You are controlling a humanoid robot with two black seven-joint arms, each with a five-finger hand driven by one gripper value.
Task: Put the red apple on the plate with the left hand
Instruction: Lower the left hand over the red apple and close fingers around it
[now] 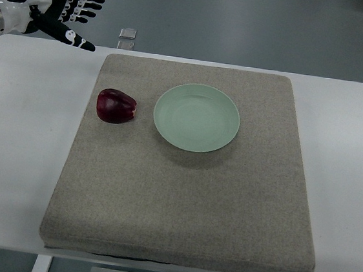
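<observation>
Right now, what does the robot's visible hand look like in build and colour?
Only the left hand shows, at the top-left corner. It has a glossy white wrist shell, black fingers with white segment covers at the joints, and a black thumb bearing a small white patch. The right hand is out of view.

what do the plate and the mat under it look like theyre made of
The plate looks like glazed ceramic, possibly melamine: smooth pale green surface with a soft sheen and an even rim. The mat looks like woven fabric over a padded core, matte beige-grey: a speckled, coarse weave and thick rounded edges. Neither can be confirmed from sight alone.
</observation>
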